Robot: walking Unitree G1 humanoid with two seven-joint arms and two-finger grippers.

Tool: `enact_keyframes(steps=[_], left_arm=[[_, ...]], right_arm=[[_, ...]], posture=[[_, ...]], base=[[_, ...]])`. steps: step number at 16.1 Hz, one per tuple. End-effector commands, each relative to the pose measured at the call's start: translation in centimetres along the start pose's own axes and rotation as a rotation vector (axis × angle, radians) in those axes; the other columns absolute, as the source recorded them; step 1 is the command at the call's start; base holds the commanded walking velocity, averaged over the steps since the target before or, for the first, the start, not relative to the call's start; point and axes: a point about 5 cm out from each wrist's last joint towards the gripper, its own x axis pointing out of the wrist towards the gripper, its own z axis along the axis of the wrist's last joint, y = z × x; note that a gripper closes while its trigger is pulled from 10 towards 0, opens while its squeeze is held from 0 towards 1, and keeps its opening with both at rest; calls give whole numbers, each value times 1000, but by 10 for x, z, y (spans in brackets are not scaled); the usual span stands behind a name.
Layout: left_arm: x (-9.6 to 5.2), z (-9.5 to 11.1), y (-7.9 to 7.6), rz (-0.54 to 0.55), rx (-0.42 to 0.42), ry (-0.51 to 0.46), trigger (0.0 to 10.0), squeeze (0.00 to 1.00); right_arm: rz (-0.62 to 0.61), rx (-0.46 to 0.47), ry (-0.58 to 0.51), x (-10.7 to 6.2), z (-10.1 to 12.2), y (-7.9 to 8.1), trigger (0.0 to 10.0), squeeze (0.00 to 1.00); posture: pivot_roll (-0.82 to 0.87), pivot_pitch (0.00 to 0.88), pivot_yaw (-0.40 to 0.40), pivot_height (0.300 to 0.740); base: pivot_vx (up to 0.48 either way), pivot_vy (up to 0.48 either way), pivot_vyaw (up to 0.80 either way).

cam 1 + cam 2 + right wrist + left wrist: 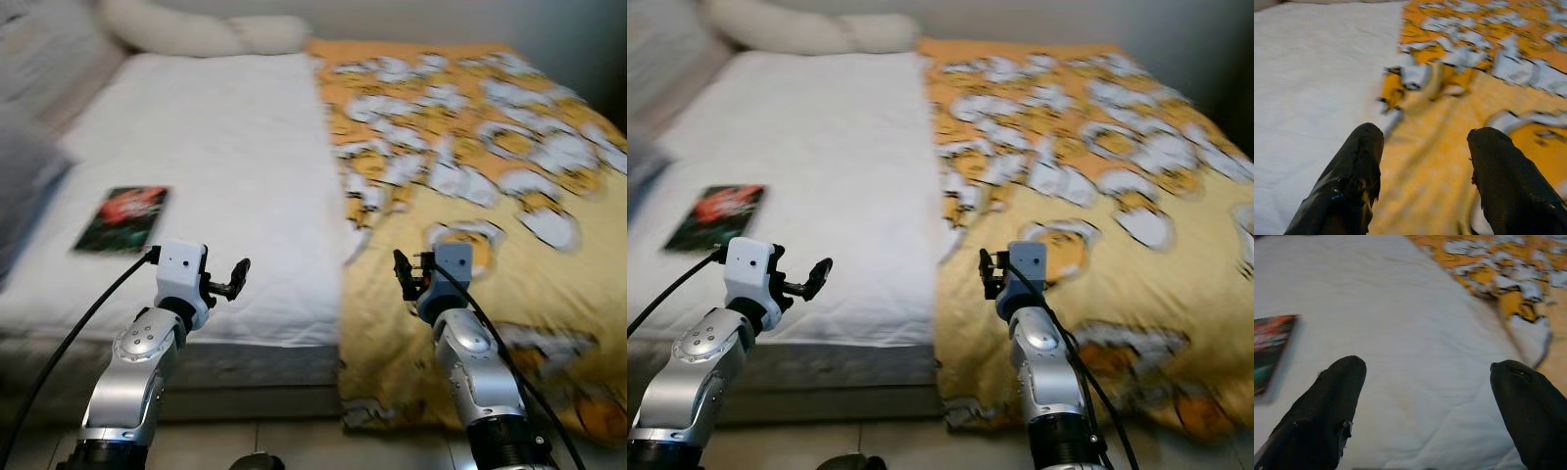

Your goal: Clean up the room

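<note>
Both grippers raised with fingers spread over the foot of a half-covered bed.

The bed (235, 137) carries a white mattress cover on its left half and a yellow blanket (470, 147) with white patches on its right half, the blanket's edge running down the middle of the bed and hanging over the near side. A book (122, 218) with a dark red and green cover lies flat on the white part, near the bed's left edge and well apart from the blanket. A cream pillow (201, 32) lies across the head of the bed. The left gripper (1425, 377) hangs above the bed's near edge, just right of the book, its two black fingers wide apart and holding nothing. The right gripper (1425, 142) hangs above the blanket's edge near the bed's middle, fingers likewise spread and empty.
</note>
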Motion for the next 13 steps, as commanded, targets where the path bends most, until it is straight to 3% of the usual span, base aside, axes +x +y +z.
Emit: enact_keyframes(steps=[1,3,13], left_arm=[[-1,2,3,6,-3,-7,10000,0],[0,2,2,4,-6,-4,10000,0],[2,2,1,-6,-6,8,10000,0]], right_arm=[[20,-1,-16,2,6,5,10000,0],[-11,43,-5,1,4,1,10000,0],[-34,14,33,1,-1,-4,10000,0]], posture=[[106,0,18,740],[102,0,23,740],[100,0,31,740]], base=[[319,0,800],[324,0,0],[321,0,0]])
